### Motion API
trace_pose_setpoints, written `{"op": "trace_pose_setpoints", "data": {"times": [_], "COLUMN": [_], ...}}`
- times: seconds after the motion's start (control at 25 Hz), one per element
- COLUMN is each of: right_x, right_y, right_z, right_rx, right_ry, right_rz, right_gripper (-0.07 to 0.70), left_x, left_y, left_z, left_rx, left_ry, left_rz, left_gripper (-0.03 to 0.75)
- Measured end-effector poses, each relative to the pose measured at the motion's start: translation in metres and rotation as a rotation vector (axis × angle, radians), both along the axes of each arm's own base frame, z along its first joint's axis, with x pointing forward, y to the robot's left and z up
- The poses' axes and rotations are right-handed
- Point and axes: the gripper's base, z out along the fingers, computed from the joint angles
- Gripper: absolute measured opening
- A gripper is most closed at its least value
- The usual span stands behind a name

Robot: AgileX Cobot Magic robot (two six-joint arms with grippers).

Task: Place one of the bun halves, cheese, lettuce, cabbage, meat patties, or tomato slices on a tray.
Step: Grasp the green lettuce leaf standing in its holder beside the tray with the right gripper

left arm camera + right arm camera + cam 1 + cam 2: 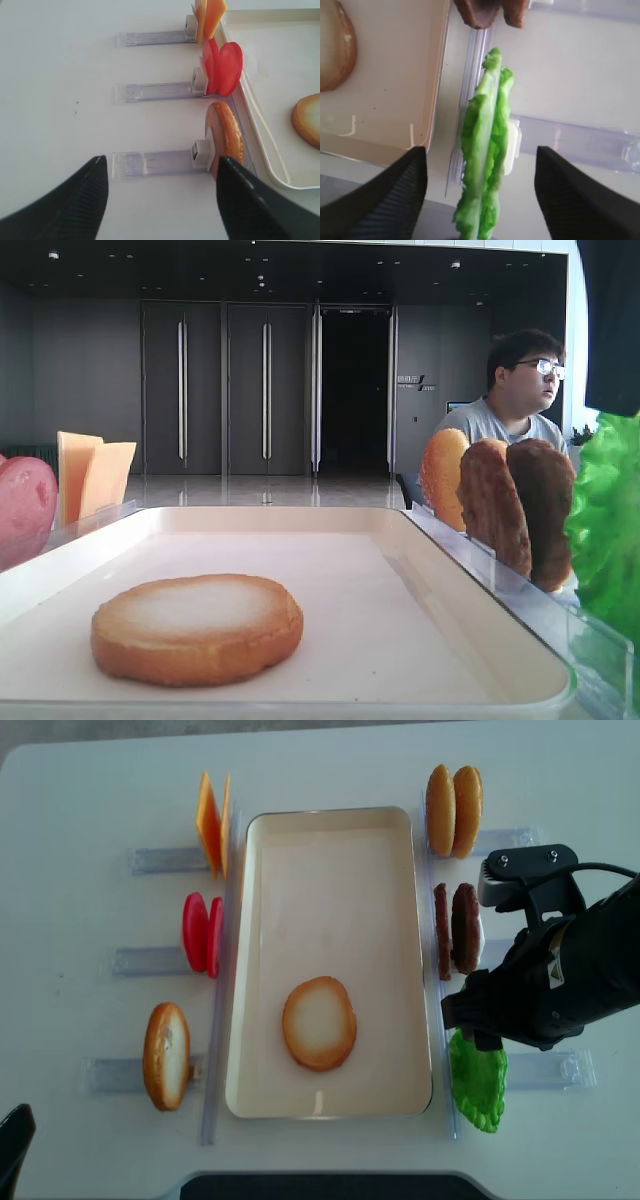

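A bun half point(319, 1023) lies flat, pale face up, in the cream tray point(330, 830). My right gripper point(481, 200) is open and straddles the lettuce point(485, 145), which stands on edge in its clear holder just right of the tray; neither finger touches the leaf. The meat patties point(455, 928) and two bun halves point(452, 810) stand in holders behind it. My left gripper point(161, 195) is open and empty over the table, left of a standing bun half point(227, 135). Tomato slices point(222, 67) and cheese point(210, 17) stand farther along that side.
Clear plastic holder strips point(155, 164) stick out from both long sides of the tray. The right arm point(560, 980) hangs over the lettuce holder. A person point(515, 390) sits behind the table.
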Motion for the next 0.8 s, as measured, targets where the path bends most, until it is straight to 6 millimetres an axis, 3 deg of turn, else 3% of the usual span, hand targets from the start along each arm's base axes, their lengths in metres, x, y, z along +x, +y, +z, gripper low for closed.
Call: {"op": "trace_pose_setpoints", "data": {"times": [0.32, 0.64, 0.8], "right_x": [0.0020, 0.0035, 0.0029], "right_y": [0.0009, -0.0003, -0.0009], "right_z": [-0.0026, -0.0030, -0.0026], "right_rx": [-0.009, -0.024, -0.031], "right_ry": [-0.001, -0.014, -0.004], "right_rz": [0.002, -0.001, -0.008], "right_gripper": [0.351, 0.031, 0.030], "left_x": [0.0000, 0.0000, 0.0000], "left_y": [0.0000, 0.0000, 0.0000], "left_z": [0.0000, 0.0000, 0.0000], "left_rx": [0.000, 0.000, 0.000], "left_ry": [0.000, 0.000, 0.000], "left_rz": [0.000, 0.000, 0.000], "left_gripper": [0.517, 0.517, 0.517]}}
